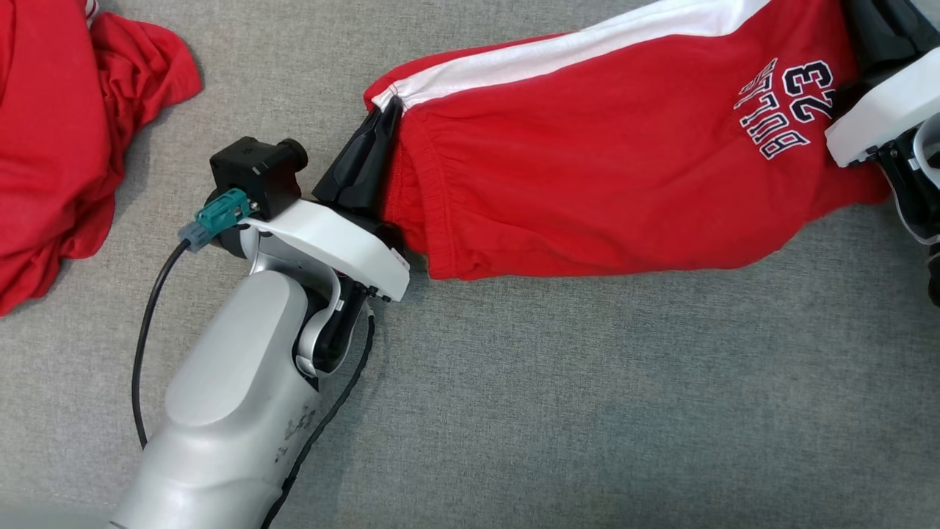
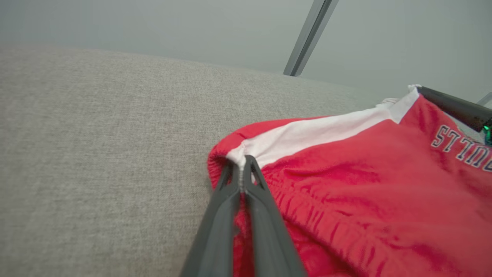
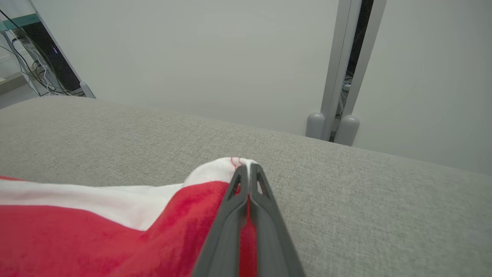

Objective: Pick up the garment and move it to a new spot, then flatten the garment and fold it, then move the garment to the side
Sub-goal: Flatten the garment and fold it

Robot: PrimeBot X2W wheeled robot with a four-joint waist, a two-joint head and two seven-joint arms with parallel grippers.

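Over your grey cloth surface (image 1: 514, 404), the red shorts (image 1: 587, 184) stretch at the upper right of the head view. Their long axis runs from 8 o'clock to 2 o'clock, with the waistband (image 1: 411, 191) toward 8 and the white stripe (image 1: 558, 48) along the 12 o'clock edge. A second red garment (image 1: 51, 147) lies crumpled at 10 o'clock, well apart. Your left gripper (image 2: 243, 163) is clenched on the waistband corner. Your right gripper (image 3: 250, 169) is clamped on the opposite white corner.

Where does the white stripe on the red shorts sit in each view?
Head view: white stripe runs along the top, centre to right.
Left wrist view: white stripe centre right, rising from left claw.
Right wrist view: white stripe lower left, ending at right claw.
Shared landmark: grey fabric surface beneath.
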